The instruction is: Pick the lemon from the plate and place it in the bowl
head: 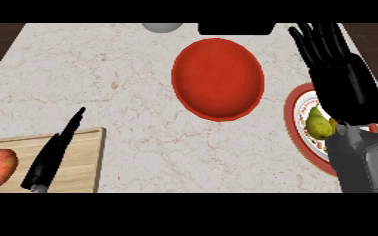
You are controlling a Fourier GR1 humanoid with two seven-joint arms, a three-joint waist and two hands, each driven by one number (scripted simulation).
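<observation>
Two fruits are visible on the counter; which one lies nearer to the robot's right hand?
The yellow-green pear on the red-rimmed plate, directly beside the right hand. The reddish fruit lies far away on the wooden cutting board at the view's left edge.

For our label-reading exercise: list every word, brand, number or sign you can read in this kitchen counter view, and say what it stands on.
None: no readable text, number or brand shows on any item.
The plate has a patterned inner band near the pear, too blurred to tell whether it holds any letters.
The red bowl, cutting board and knife are plain.
</observation>
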